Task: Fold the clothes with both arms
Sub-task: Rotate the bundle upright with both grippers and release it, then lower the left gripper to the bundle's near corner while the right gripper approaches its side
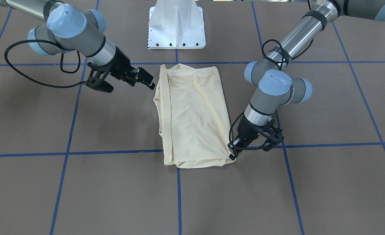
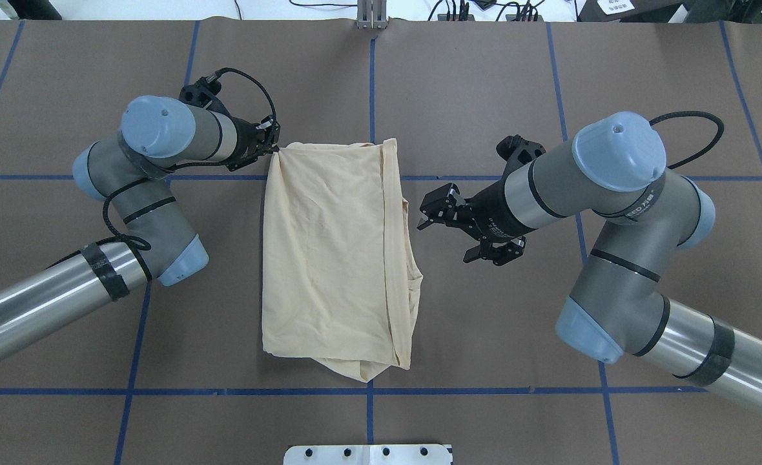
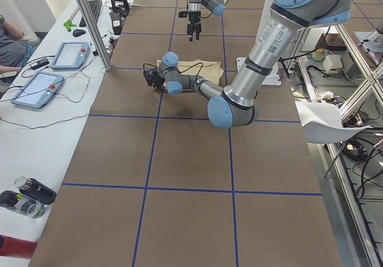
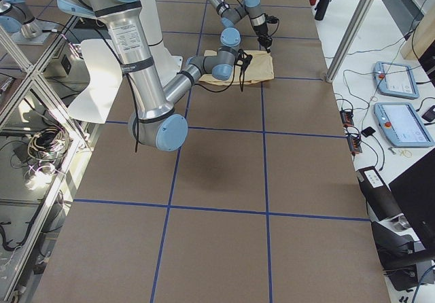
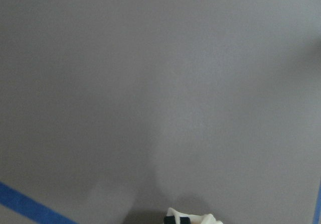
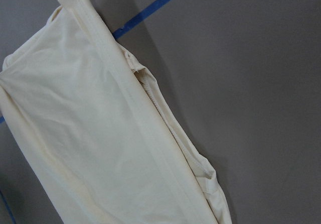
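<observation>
The pale cream-yellow shirt (image 1: pixel 192 114) lies folded into a long rectangle in the middle of the table (image 2: pixel 336 252); its print and label are hidden. My left gripper (image 2: pixel 272 146) is down at the shirt's far left corner and shut on the cloth (image 1: pixel 233 153). The left wrist view shows a black fingertip (image 5: pixel 184 219) with a bit of cream cloth (image 5: pixel 203 218). My right gripper (image 2: pixel 425 215) is open and empty, just off the shirt's right edge (image 1: pixel 149 81). The right wrist view shows the shirt's folded edge and seams (image 6: pixel 90 133) and bare table beside it.
The brown table cover carries a grid of blue tape lines (image 2: pixel 371 77). The white pedestal base (image 1: pixel 176 26) stands at the robot's side of the table. Operators' tablets (image 3: pixel 33 87) and bottles (image 3: pixel 30 192) lie on a side bench beyond the far edge.
</observation>
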`<action>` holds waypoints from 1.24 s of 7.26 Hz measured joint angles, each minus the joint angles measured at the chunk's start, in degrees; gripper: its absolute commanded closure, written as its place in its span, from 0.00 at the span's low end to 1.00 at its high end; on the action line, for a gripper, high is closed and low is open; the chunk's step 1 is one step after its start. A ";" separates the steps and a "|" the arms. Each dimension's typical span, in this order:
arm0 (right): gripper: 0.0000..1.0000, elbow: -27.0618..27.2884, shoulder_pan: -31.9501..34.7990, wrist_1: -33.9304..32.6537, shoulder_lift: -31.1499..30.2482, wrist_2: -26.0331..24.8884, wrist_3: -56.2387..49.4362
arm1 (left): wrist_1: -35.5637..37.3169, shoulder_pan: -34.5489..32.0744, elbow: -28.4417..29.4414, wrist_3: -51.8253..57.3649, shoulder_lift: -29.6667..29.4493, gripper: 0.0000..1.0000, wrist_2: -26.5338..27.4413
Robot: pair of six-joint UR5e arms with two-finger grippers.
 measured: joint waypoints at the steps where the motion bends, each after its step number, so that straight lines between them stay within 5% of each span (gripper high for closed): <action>1: 0.00 0.03 -0.06 0.00 -0.01 -0.16 -0.10 | -0.47 -0.32 1.28 0.01 -0.79 0.81 0.70; 2: 0.00 0.05 -0.10 0.01 0.03 -0.32 -0.13 | -0.87 -0.64 1.78 0.00 -1.14 0.01 1.04; 6: 0.00 -0.18 -2.51 -0.28 0.32 -6.00 -0.43 | -1.86 -3.47 -1.00 4.62 -0.19 0.00 -1.30; 9: 0.00 -0.16 -6.02 -2.39 0.51 -12.17 -0.79 | -0.29 -4.02 -17.65 6.17 10.54 0.00 -6.49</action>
